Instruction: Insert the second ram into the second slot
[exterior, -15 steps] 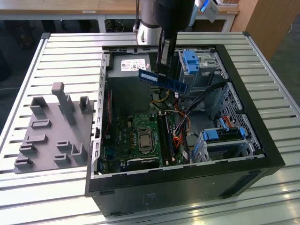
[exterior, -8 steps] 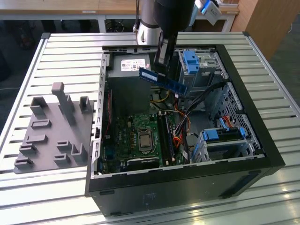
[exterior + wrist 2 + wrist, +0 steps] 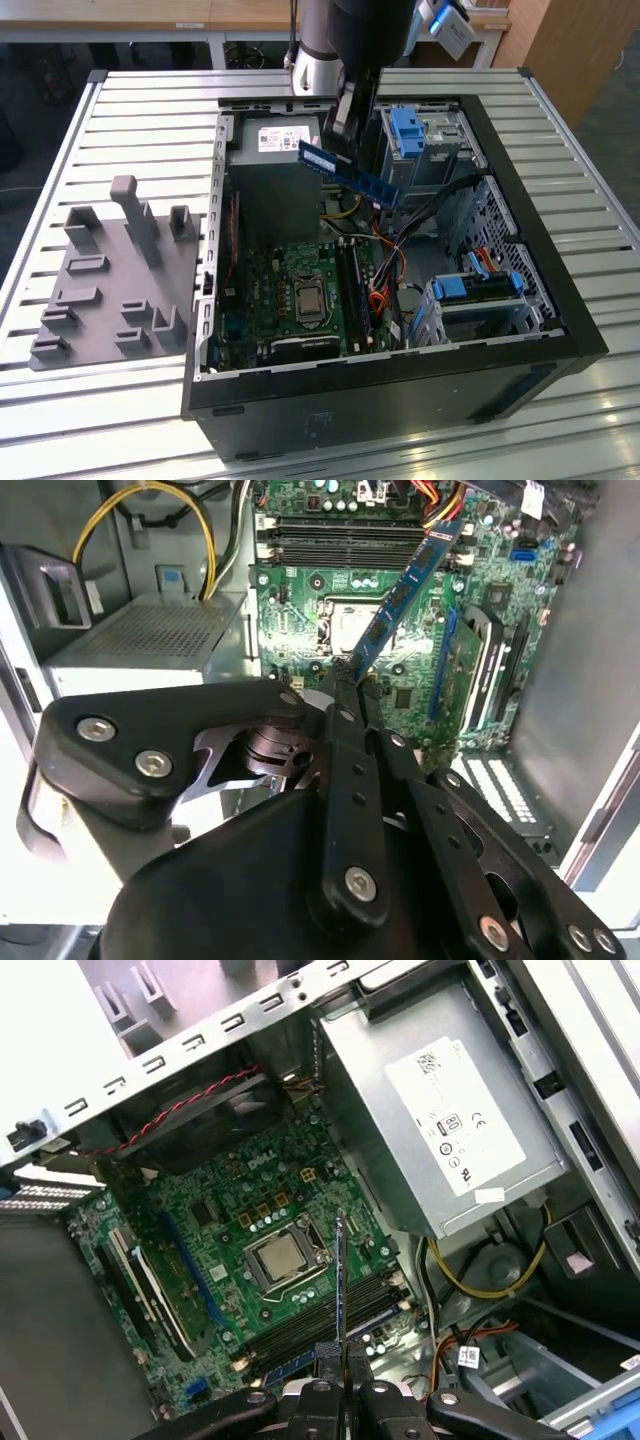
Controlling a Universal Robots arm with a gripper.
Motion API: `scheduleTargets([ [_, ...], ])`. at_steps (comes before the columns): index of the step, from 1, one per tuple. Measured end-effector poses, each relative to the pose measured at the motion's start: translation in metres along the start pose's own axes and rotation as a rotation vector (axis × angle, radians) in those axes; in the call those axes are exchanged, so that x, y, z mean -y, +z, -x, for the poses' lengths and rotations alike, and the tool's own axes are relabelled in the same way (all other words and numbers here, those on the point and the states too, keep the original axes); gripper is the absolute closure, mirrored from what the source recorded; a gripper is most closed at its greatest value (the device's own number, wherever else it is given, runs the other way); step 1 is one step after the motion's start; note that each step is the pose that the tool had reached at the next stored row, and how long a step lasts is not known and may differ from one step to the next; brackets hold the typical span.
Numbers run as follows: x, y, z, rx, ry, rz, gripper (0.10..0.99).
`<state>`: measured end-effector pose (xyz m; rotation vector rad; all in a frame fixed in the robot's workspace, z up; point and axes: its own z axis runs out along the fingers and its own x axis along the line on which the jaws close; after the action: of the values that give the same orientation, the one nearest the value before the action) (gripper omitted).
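My gripper (image 3: pixel 345 148) is shut on the second ram (image 3: pixel 350 174), a thin blue stick with a pale label, held by its middle. It hangs tilted in the air above the open computer case, over the cables beside the power supply. In the second wrist view the ram (image 3: pixel 400 590) sticks out from the black fingers (image 3: pixel 340 720) of the gripper (image 3: pixel 348 685) over the green motherboard. Edge-on in the first wrist view, the ram (image 3: pixel 340 1280) rises from the gripper (image 3: pixel 340 1360). The long black memory slots (image 3: pixel 352 290) (image 3: pixel 340 540) (image 3: pixel 320 1325) lie below, apart from the stick.
The case's black walls (image 3: pixel 560 300) ring the motherboard. Inside are a grey power supply (image 3: pixel 275 150), a processor socket (image 3: pixel 308 298), orange and yellow cables (image 3: pixel 385 265) and blue drive-bay clips (image 3: pixel 405 130). A grey fixture block (image 3: pixel 110 270) sits at the exterior view's left.
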<state>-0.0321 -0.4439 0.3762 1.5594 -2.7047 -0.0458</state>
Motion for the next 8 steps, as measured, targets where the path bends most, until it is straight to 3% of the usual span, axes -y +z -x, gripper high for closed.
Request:
scheduleTargets([
  [8,0.0000,0.0001,0.0000,-0.0011,0.086,-0.002,0.949],
])
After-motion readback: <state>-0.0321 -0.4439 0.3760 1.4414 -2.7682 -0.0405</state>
